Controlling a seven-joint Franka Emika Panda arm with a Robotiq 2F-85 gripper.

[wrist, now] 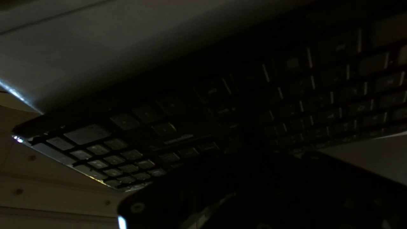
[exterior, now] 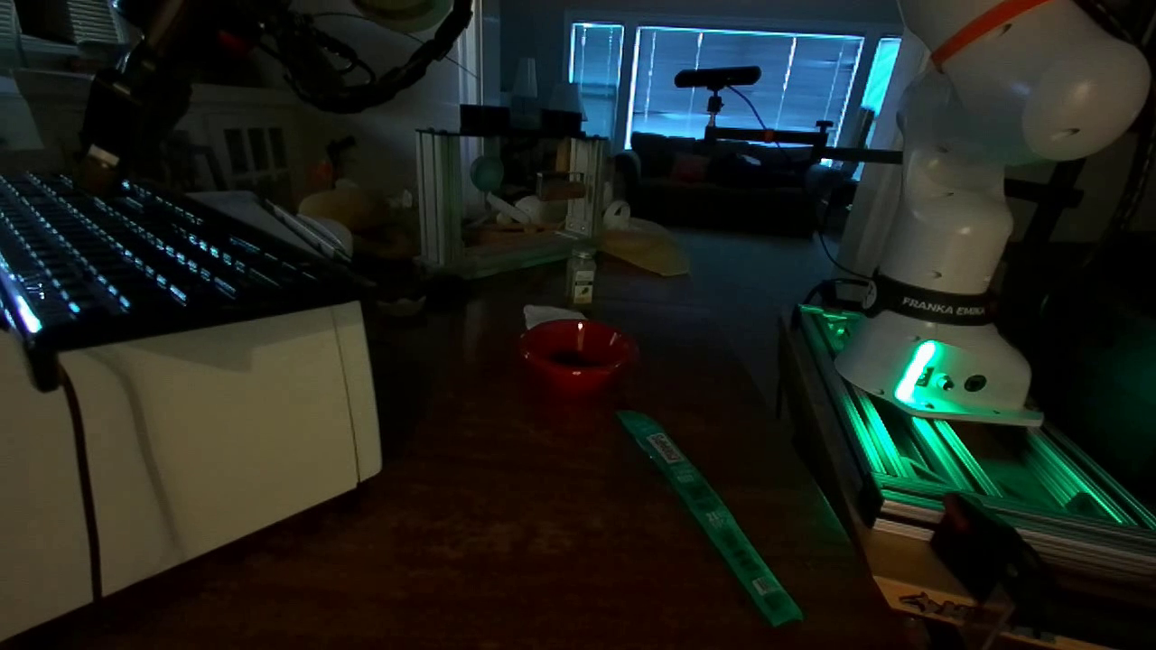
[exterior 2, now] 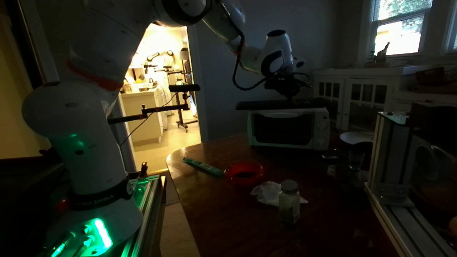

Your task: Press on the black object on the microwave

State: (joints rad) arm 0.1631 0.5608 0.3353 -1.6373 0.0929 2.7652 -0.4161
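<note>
The black object is a black keyboard with rows of glinting keys, lying on the microwave, a white boxy oven. In an exterior view the keyboard is a thin dark slab on top of the oven, which has a dark glass door. The keys fill the middle of the wrist view. My gripper points down at the keys, its tip right at their surface; firm contact cannot be told. It also shows above the keyboard. Its dark fingers come together, appear shut and hold nothing visible.
A red bowl and a long green packet lie on the table. A glass jar stands by a crumpled white tissue. A metal frame stands near the table's side. A cable hangs from the keyboard.
</note>
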